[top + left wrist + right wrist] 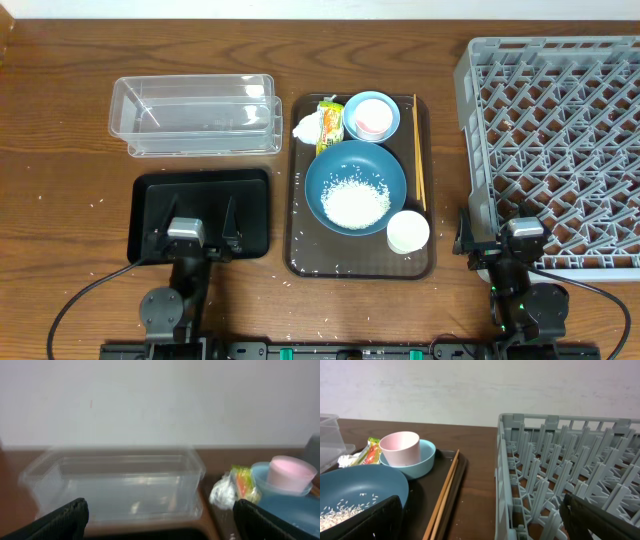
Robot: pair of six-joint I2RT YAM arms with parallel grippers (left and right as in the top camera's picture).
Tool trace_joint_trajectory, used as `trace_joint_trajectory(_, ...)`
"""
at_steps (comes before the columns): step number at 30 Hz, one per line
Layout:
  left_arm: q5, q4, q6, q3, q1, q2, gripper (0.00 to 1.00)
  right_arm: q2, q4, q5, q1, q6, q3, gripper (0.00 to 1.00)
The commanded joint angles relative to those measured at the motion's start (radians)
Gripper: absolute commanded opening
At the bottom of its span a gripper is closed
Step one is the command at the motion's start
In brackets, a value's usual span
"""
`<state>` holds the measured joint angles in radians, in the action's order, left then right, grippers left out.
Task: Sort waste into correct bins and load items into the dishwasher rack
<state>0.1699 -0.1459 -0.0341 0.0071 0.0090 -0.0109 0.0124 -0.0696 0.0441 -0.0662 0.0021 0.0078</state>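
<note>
On the brown serving tray (pixel 300 262) sit a crumpled white tissue (pixel 305 127), a yellow-green wrapper (pixel 329 125), a small light-blue bowl (pixel 388 117) with a pink cup inside (pixel 400 447), a large blue bowl (pixel 330 170) holding rice (pixel 355 205), a white cup (pixel 408 232) and chopsticks (pixel 418 150). The clear tub (pixel 190 112) and black tray (pixel 250 195) lie to the left. The grey rack (pixel 560 120) stands at the right. My left gripper (pixel 192 214) is open and empty over the black tray. My right gripper (pixel 515 222) is open and empty at the rack's near left corner.
Loose rice grains are scattered on the wooden table and on the serving tray. The left wrist view shows the clear tub (pixel 115 485) ahead and the tissue (pixel 221 494) to the right. The right wrist view shows the chopsticks (pixel 445 495) beside the rack wall (pixel 502 475).
</note>
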Motion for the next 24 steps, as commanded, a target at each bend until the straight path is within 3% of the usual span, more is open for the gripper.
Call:
trace_joint_trajectory(1,0.059,-0.068,-0.010,-0.003,-0.006,0.007,0.95,0.000,-0.002,-0.010,-0.013,-0.015,-0.002,0.99)
trace_joint_trajectory(13,0.059,-0.261,-0.009,0.002,-0.006,0.007,0.95,0.000,-0.002,-0.010,-0.013,-0.015,-0.002,0.99)
trace_joint_trajectory(24,0.089,-0.212,-0.006,0.130,-0.006,-0.060,0.95,0.000,-0.002,-0.010,-0.013,-0.015,-0.002,0.99)
